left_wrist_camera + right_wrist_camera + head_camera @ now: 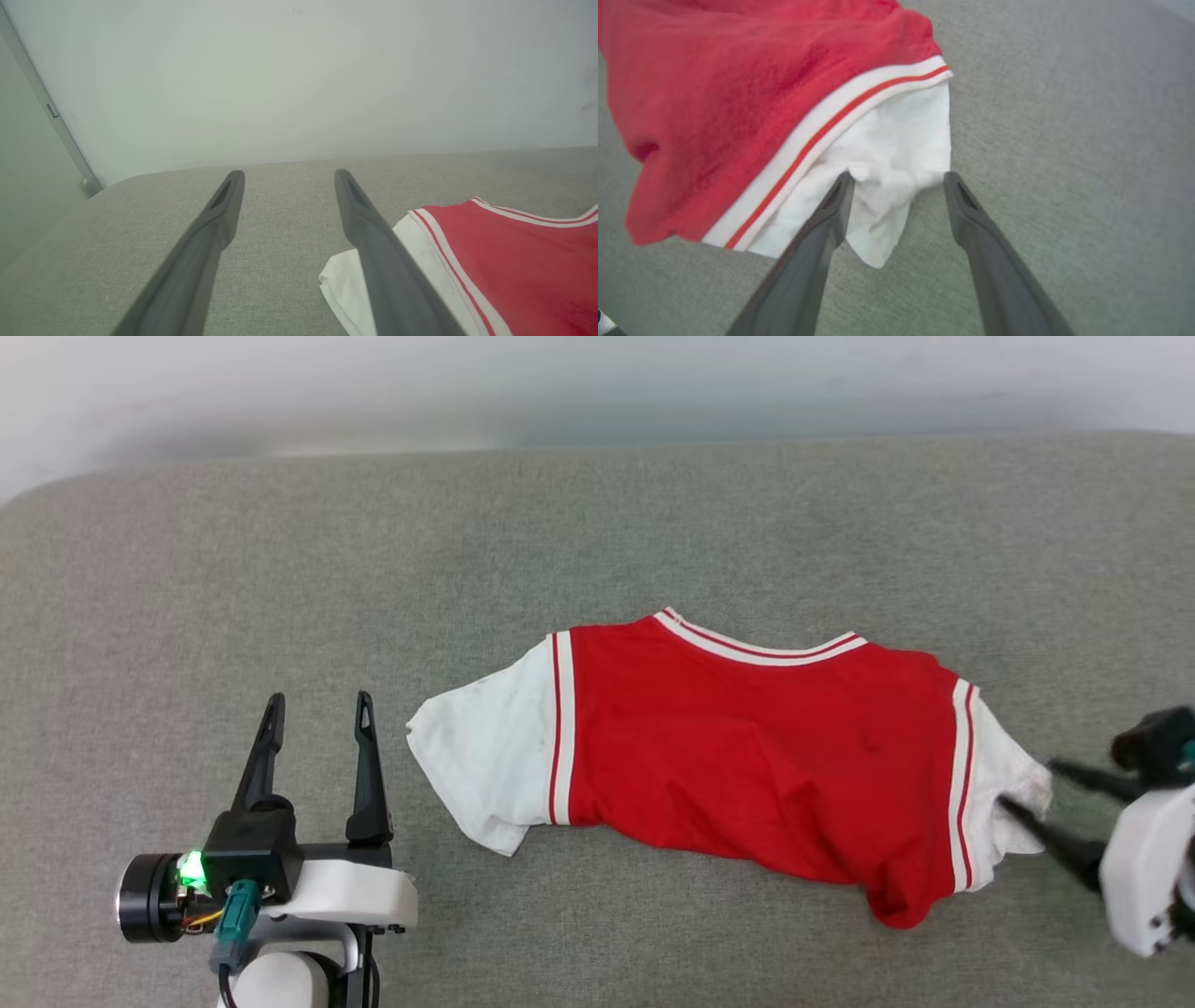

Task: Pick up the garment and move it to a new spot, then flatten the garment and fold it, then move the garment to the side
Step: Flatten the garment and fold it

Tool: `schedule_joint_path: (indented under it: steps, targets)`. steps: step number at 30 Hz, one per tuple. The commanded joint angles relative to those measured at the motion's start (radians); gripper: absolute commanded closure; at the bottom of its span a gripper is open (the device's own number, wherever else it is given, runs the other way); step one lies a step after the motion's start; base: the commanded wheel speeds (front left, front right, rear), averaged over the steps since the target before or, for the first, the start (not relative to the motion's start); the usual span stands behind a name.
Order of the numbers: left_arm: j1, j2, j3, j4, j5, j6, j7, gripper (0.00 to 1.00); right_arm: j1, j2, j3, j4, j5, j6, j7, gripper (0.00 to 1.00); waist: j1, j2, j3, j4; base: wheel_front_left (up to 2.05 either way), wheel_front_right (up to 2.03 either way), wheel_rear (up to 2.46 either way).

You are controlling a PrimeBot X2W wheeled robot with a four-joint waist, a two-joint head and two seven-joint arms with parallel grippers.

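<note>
Watching right gripper (897, 177): wide, right sleeve (901, 135) of shirt (747, 747) bunched between fingers (822, 224) | left gripper (318, 700): wide, left of shirt | risk: I pull back, fingertip snags sleeve, drags shirt crooked

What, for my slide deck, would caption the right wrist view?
Right tool open at the white sleeve of the red jersey on grey fabric.

Garment (747, 756) lying on grey cushion (280, 569), right claw (1027, 782) spread at its edge
</note>
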Motion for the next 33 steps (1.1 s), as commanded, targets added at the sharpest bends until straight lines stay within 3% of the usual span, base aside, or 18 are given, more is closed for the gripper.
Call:
schedule_joint_path:
  steps: [1, 9, 13, 16, 23, 28, 33]
  targets:
    - [0.014, 0.003, 0.005, 0.001, 0.008, -0.001, -0.003, 0.00, 0.002, -0.034, -0.039, -0.028, -0.012, -0.001, -0.012, 0.00, 0.0001, 0.0000, -0.019, -0.011, 0.00, 0.00, 0.00]
    - [0.033, 0.001, -0.002, -0.008, 0.007, 0.004, -0.003, 0.00, -0.010, -0.137, -0.226, -0.145, -0.025, -0.001, 0.012, 0.00, 0.0001, 0.0000, -0.033, -0.017, 0.00, 0.00, 0.00]
    - [0.024, 0.001, -0.002, -0.014, 0.007, -0.002, -0.003, 0.00, -0.042, -0.163, -0.292, -0.195, -0.021, -0.001, 0.116, 0.00, 0.0001, 0.0000, -0.017, -0.016, 0.00, 0.00, 0.00]
    - [0.006, 0.001, -0.006, -0.017, 0.010, -0.006, -0.003, 0.00, -0.072, -0.174, -0.299, -0.211, -0.012, -0.001, 0.254, 0.00, 0.0001, 0.0000, 0.003, -0.009, 0.00, 0.00, 0.00]
    - [-0.027, -0.001, -0.018, -0.029, 0.009, -0.003, -0.003, 0.00, -0.130, -0.103, -0.248, -0.165, -0.012, -0.001, 0.535, 0.00, 0.0001, 0.0000, 0.068, 0.010, 0.00, 0.00, 0.00]
    - [-0.051, -0.002, -0.025, -0.034, 0.009, -0.002, -0.003, 0.00, -0.126, 0.001, -0.223, -0.079, -0.020, -0.001, 0.572, 0.00, 0.0001, 0.0000, 0.118, 0.021, 0.00, 0.00, 0.00]
    - [-0.071, -0.003, -0.029, -0.034, 0.010, -0.002, -0.003, 0.00, -0.064, 0.073, -0.124, -0.002, -0.024, 0.001, 0.595, 0.00, 0.0001, 0.0000, 0.146, 0.029, 0.00, 0.00, 0.00]
